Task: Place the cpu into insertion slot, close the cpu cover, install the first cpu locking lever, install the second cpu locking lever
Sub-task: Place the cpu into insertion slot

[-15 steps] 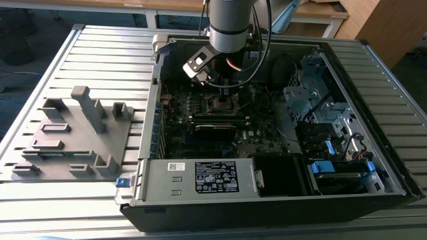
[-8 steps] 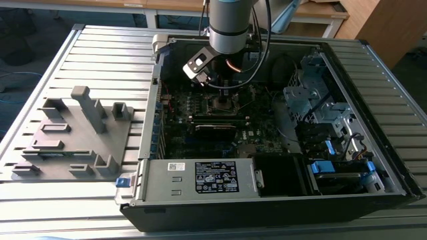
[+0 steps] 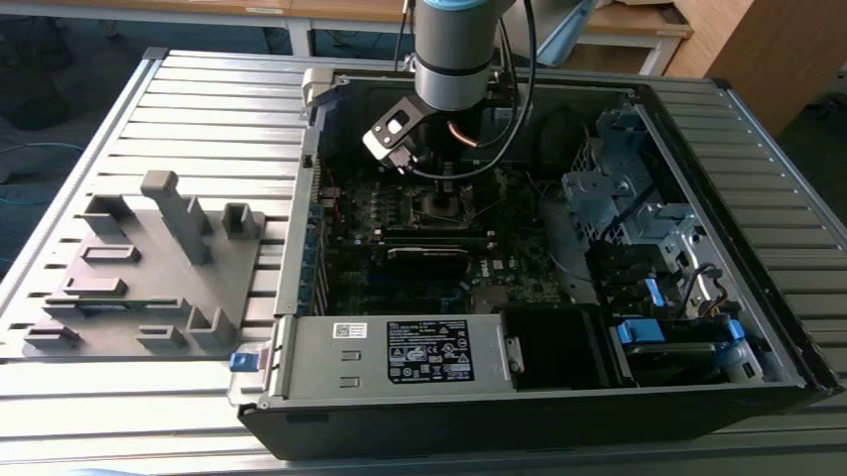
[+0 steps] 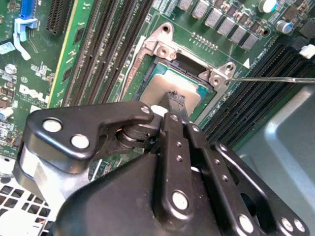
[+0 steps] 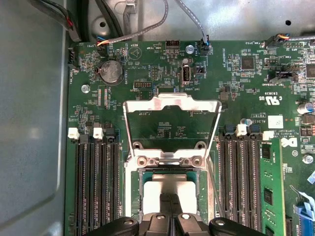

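My gripper (image 4: 174, 97) is shut, its two fingertips pressed together and resting on the silver-grey top of the cpu (image 4: 156, 88). The cpu lies flat inside the insertion slot (image 4: 166, 48), whose metal rim surrounds it. In the first wrist view the cpu cover (image 5: 172, 102), a shiny frame with a square window, stands swung open beyond the cpu (image 5: 170, 183), and the gripper (image 5: 172, 196) sits over the chip. A thin metal lever rod (image 4: 275, 79) sticks out beside the socket. In the exterior view the gripper (image 3: 447, 188) hangs over the socket (image 3: 443, 205) inside the open computer case.
Long black memory slots (image 5: 96, 187) flank the socket on both sides. A grey drive cage (image 3: 622, 198) stands at the exterior view's right, and a power supply (image 3: 397, 352) lies along the case front. A grey fixture plate (image 3: 146, 268) lies on the table outside the case.
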You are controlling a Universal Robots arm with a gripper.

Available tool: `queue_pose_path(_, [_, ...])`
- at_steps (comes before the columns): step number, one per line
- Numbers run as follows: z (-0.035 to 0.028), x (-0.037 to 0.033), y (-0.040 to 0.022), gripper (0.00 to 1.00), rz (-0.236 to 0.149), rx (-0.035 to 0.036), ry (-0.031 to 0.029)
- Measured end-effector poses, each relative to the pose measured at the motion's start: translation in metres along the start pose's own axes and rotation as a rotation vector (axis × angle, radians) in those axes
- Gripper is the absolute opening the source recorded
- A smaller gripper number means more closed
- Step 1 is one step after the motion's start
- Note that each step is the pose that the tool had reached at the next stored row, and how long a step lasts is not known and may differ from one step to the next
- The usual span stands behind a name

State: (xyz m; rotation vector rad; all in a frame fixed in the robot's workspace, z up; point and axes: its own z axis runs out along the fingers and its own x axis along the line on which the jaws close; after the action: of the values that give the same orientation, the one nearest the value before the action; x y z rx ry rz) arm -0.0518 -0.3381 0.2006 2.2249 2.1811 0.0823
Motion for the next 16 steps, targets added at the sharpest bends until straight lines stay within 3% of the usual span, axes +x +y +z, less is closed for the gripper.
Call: queue_pose_path(16, [0.0025,-0.0002,-0.0002,0.11,0.0,0.0004,-0.0007])
